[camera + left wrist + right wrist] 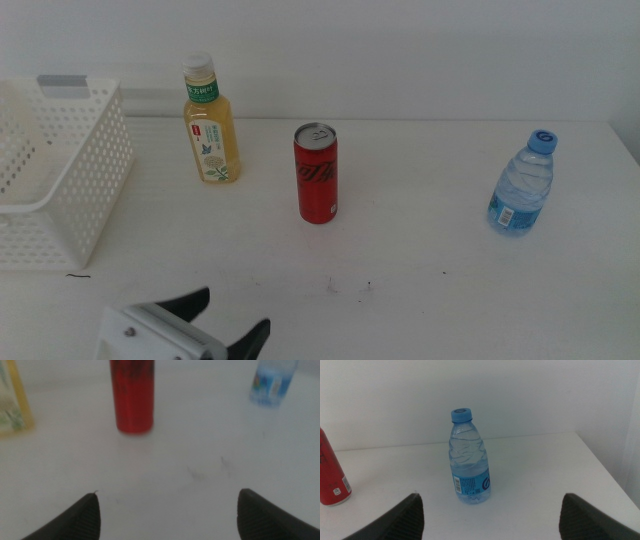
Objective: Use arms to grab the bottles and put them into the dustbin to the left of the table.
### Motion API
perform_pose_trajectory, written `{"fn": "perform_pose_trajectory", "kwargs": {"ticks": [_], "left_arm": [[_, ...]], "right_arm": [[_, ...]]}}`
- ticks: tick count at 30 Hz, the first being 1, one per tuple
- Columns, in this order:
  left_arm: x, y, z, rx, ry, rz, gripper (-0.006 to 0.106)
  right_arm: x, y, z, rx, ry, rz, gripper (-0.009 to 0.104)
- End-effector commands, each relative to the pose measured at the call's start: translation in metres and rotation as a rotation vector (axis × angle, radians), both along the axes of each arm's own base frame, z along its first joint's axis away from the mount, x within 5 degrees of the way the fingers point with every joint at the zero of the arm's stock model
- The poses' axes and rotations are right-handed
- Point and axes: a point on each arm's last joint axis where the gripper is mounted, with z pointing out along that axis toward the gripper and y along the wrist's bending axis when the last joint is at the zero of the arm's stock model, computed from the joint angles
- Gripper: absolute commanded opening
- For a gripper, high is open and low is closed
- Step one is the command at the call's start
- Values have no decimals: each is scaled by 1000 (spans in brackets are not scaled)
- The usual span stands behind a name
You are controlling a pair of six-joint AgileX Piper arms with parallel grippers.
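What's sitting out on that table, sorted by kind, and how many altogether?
Plastic bottles: 2, a yellowish tea bottle with white cap and a small clear water bottle with blue cap
Metal cans: 1, a slim red soda can
Baskets: 1, a white perforated plastic basket
Total: 4

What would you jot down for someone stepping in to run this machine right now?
Left hand: open, empty, low at the near edge of the white table, facing the slim red soda can.
Right hand: open, empty, facing the small clear water bottle with blue cap; out of the middle view.
Yellowish tea bottle with white cap stands beside the white perforated plastic basket at the table's left; the can is mid-table, the water bottle far right. All upright.
Done: nothing visibly binned.
Left: all three into the basket.
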Motion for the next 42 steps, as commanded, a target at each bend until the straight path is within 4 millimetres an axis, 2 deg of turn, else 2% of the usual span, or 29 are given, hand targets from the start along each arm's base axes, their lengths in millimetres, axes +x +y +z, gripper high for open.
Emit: {"fn": "perform_pose_trajectory", "kwargs": {"ticks": [1, 8, 17, 23, 26, 28, 31, 36, 42], "left_arm": [[-1, -2, -6, -15, 31, 0, 93], [2, 3, -3, 12, -5, 47, 93], [2, 5, 10, -35, -65, 59, 93], [4, 10, 11, -46, -62, 114, 93], [8, 6, 15, -19, -105, 113, 93], [15, 0, 20, -2, -147, 111, 93], [34, -10, 24, -5, -179, 111, 93], [69, -20, 10, -33, -133, 20, 93], [120, -31, -3, -25, -158, -50, 93]], "right_arm": [[0, -1, 0, -24, -15, -9, 90], [0, -1, 0, -24, -15, -9, 90], [0, -1, 0, -24, -15, -9, 90], [0, -1, 0, -24, -15, -9, 90], [0, -1, 0, -24, -15, -9, 90], [0, -1, 0, -24, -15, -9, 90], [0, -1, 0, -24, -15, -9, 90], [0, -1, 0, -24, -15, -9, 90], [0, -1, 0, -24, -15, -9, 90]]}}
